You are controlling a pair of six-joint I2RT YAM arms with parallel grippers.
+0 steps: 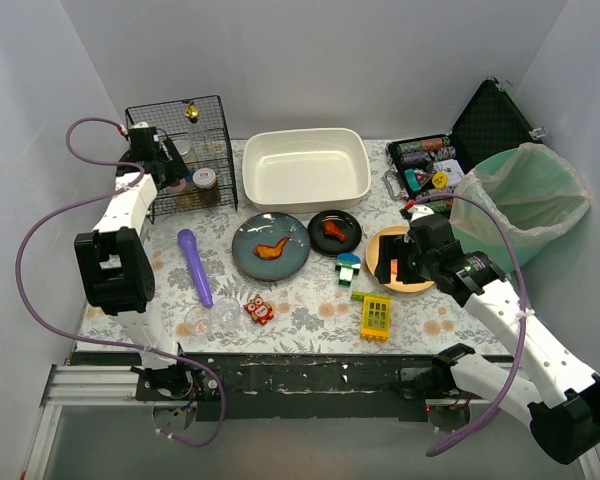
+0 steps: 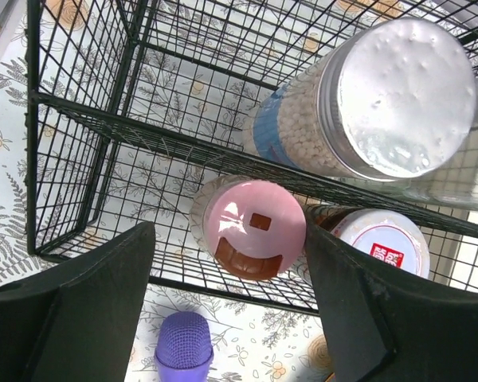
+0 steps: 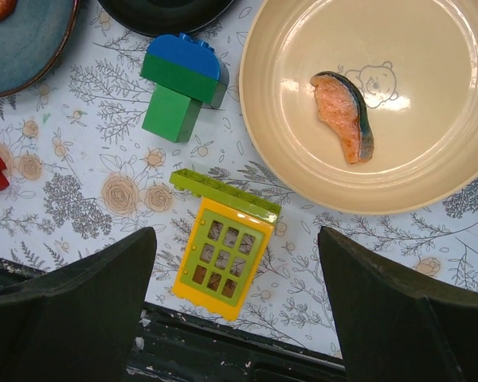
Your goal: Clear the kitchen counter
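Cage (image 1: 180,150) on far-left corner of kitchen counter (image 1: 310,312), jars inside. My left claw (image 2: 229,239) at cage, fingers spread, gripping nothing; pink-lidded jar (image 2: 253,227) shows in gap. Counter spans full width under toys and plates. My right claw (image 3: 235,237) wide open, empty, above yellow window block (image 3: 221,256); beige plate (image 3: 430,87) with salmon piece (image 3: 344,115) to right.

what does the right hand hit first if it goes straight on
Likely the yellow window block on the kitchen counter, between the open right hand's fingers; depth is unclear, so possibly the beige plate's rim.
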